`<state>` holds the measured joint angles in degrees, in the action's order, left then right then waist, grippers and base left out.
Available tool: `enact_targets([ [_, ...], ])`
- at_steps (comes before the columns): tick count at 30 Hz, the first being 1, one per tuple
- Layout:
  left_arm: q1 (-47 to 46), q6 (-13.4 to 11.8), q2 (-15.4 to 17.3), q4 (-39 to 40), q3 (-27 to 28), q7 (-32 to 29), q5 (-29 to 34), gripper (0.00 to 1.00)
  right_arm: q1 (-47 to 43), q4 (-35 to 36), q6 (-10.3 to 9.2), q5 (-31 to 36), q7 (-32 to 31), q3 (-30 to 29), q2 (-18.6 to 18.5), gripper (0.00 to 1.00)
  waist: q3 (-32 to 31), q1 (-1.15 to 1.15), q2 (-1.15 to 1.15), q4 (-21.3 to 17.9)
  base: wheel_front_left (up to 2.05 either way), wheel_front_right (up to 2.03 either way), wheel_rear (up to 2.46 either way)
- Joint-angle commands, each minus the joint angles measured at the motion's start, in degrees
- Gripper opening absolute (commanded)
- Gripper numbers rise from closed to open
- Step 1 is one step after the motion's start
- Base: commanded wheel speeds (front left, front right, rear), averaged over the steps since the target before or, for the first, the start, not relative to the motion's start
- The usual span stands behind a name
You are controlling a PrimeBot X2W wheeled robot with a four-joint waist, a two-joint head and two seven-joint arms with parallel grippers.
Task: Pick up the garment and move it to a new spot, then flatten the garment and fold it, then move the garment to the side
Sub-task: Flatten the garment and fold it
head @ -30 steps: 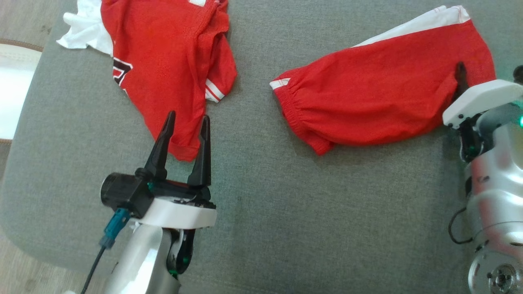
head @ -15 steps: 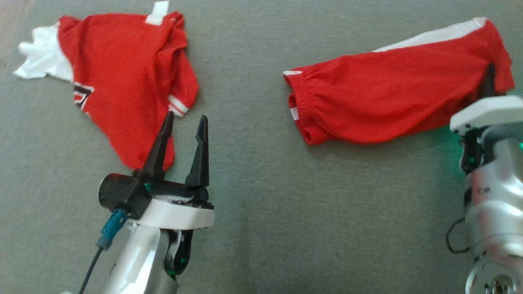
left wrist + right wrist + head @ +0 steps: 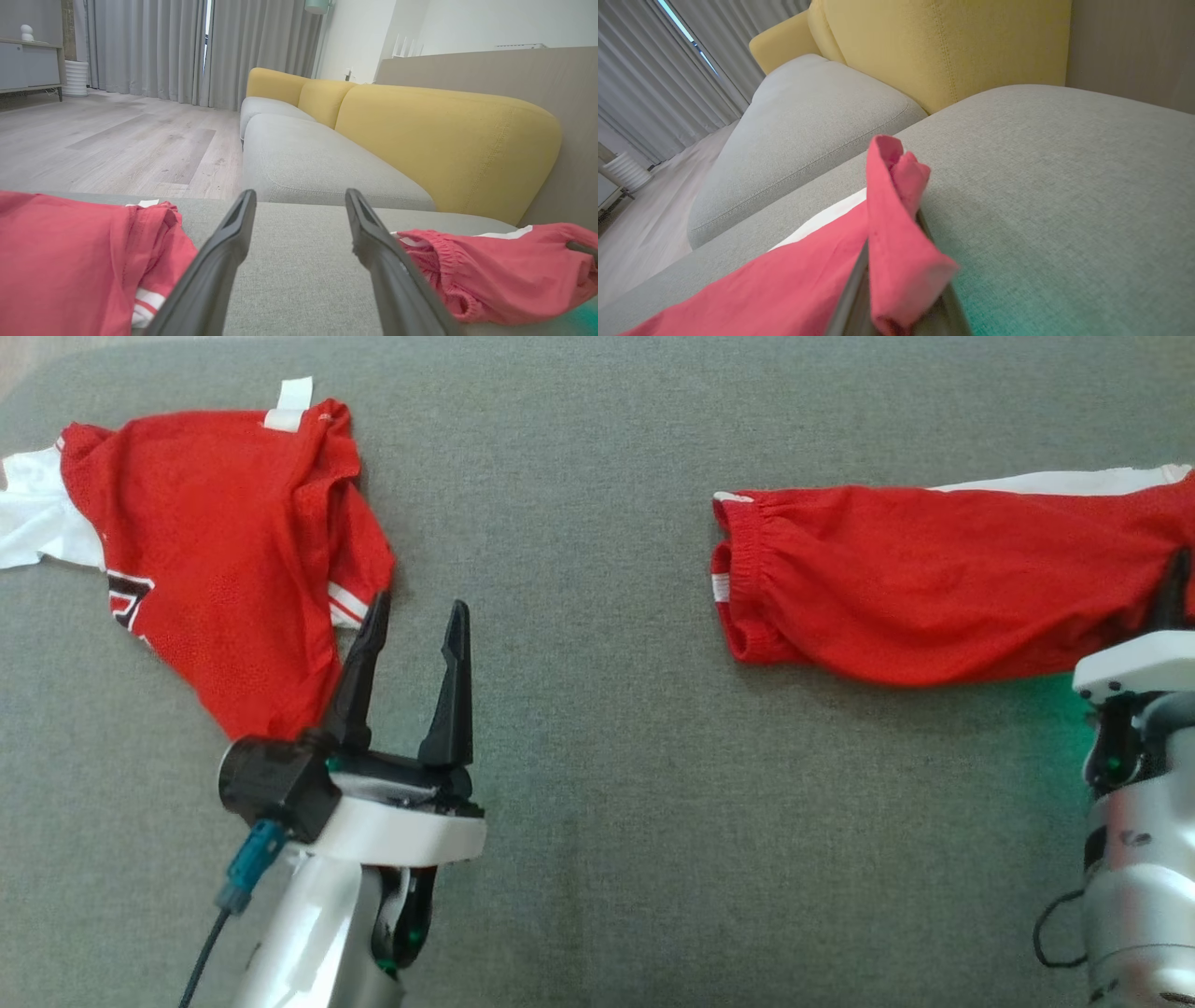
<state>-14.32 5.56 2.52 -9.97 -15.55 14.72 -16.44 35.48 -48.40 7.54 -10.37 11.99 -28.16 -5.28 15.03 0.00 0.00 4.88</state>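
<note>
Two red garments lie on the grey cushion [image 3: 607, 803]. The red shorts [image 3: 915, 583] with a white side stripe stretch across the right, elastic waistband toward the middle. My right gripper [image 3: 1178, 581] is shut on their right-hand edge; the right wrist view has a fold of that red cloth [image 3: 896, 252] pinched between the fingers and standing up over them. A red jersey [image 3: 215, 551] with a white-striped cuff lies crumpled at the left. My left gripper [image 3: 417, 609] hovers open just right of the jersey's lower edge, holding nothing. In the left wrist view the open left gripper [image 3: 300, 196] has the jersey [image 3: 70, 261] on one side and the shorts [image 3: 495, 270] on the other.
Grey cushion lies bare between the two garments and toward me. Beyond the far edge stand a grey sofa seat [image 3: 317, 163] and yellow back cushions [image 3: 444, 140]. Wooden floor [image 3: 117, 140] lies to the far left.
The right gripper has shut on the shorts' edge and drawn them rightward, widening the gap to the jersey. The head view has shifted. The left gripper stays open.
</note>
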Motion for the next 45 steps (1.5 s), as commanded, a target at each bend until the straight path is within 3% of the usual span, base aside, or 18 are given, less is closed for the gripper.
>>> enact_targets([
  [1,-0.06,0.17,0.36,1.78,1.74,0.28,0.75,1.00,-0.21,2.48,-0.05,-0.62,-0.14,1.43,0.21,0.00,0.12,0.00,0.00,0.05,0.00,0.00,0.00],
  [13,0.05,0.38,0.36,0.76,1.83,0.28,1.06,1.00,-0.92,8.15,-0.05,-1.40,-0.38,4.60,0.40,0.00,-1.14,0.00,0.00,1.01,0.00,0.00,0.00],
  [22,0.69,0.16,0.36,0.41,1.76,0.28,0.78,1.00,-0.97,12.64,-0.05,-2.61,-0.56,11.85,1.53,0.00,-2.69,0.00,0.00,1.99,0.00,0.00,0.00],
  [30,1.11,-0.27,0.36,0.18,1.18,0.28,-0.05,1.00,-1.91,14.40,-0.05,-5.29,-1.65,23.78,2.34,0.00,-3.79,0.00,0.00,3.98,0.00,0.00,0.00],
  [45,1.81,-1.16,0.36,-0.24,0.52,0.28,-1.01,1.00,-0.91,7.25,-0.05,-8.64,-0.78,41.90,2.39,0.00,-3.93,0.00,0.00,8.86,0.00,0.00,0.00],
])
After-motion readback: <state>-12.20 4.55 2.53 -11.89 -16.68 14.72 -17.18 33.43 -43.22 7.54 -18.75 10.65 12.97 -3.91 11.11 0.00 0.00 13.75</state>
